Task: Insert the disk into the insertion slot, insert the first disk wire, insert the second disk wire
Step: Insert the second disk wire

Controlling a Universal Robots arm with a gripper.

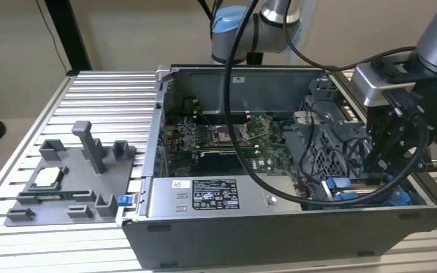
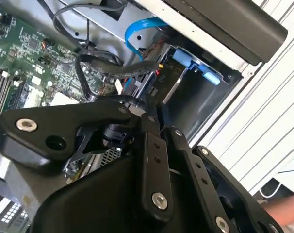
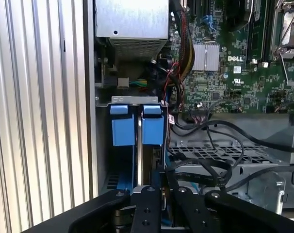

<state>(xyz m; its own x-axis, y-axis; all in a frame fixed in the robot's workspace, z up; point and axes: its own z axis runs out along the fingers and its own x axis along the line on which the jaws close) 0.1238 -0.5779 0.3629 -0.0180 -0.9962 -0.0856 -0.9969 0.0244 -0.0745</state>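
Observation:
My gripper (image 1: pixel 391 166) reaches down into the open computer case at its front corner on the exterior view's right. In the second wrist view its fingers (image 2: pixel 146 145) are close together, and beyond them (image 2: pixel 143 95) is a black wire connector (image 2: pixel 148 83) with red and yellow leads. Just past the tips lies the insertion slot (image 2: pixel 195 104), a grey metal bay with blue tabs (image 2: pixel 205 74). The first wrist view shows the same slot (image 3: pixel 137 100) with two blue tabs (image 3: pixel 152 126) side by side beyond the gripper (image 3: pixel 161 188). The disk is hidden.
A grey power supply box with a sticker (image 1: pixel 203 196) fills the case's front. The green motherboard (image 1: pixel 234 136) lies behind it, and a perforated cage (image 3: pixel 205 150) with loose black cables (image 3: pixel 220 133) sits beside the bay. A blue cable (image 2: pixel 137 29) loops nearby. A grey fixture (image 1: pixel 74 182) stands on the slatted table.

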